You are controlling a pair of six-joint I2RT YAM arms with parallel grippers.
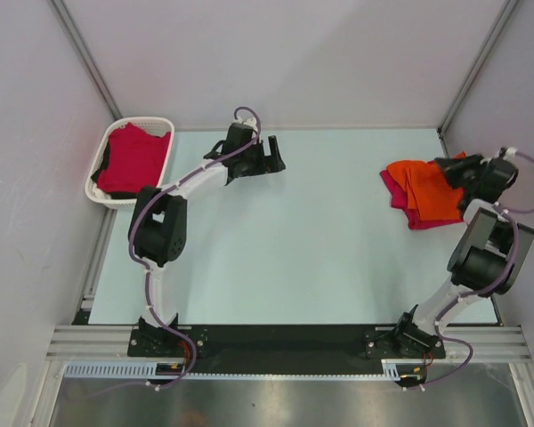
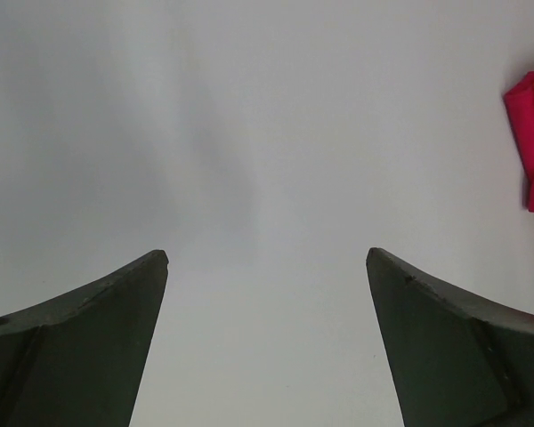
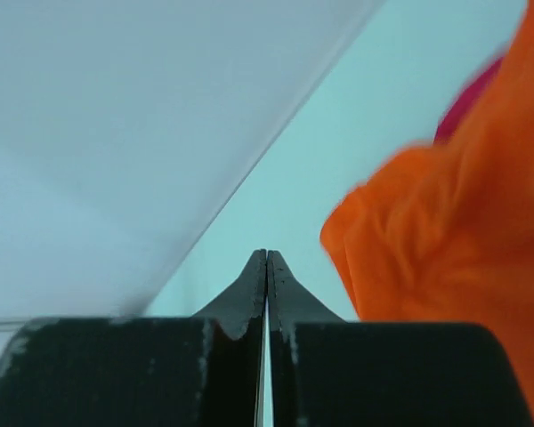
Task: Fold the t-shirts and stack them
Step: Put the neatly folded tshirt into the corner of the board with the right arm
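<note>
We log the orange t-shirt (image 1: 430, 194), creased, lying atop a crimson-pink t-shirt (image 1: 392, 189) at the table's (image 1: 320, 240) far right. A second crimson shirt (image 1: 135, 160) sits in the white basket (image 1: 96, 189), far left. Right gripper (image 3: 266, 256): fingers pressed together beside the orange cloth. Left gripper (image 2: 267, 258): spread wide above the table.

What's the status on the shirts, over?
Left gripper open, empty. Right gripper shut, beside orange shirt lying on pink shirt. Red shirt in basket. Nothing blocking.
</note>
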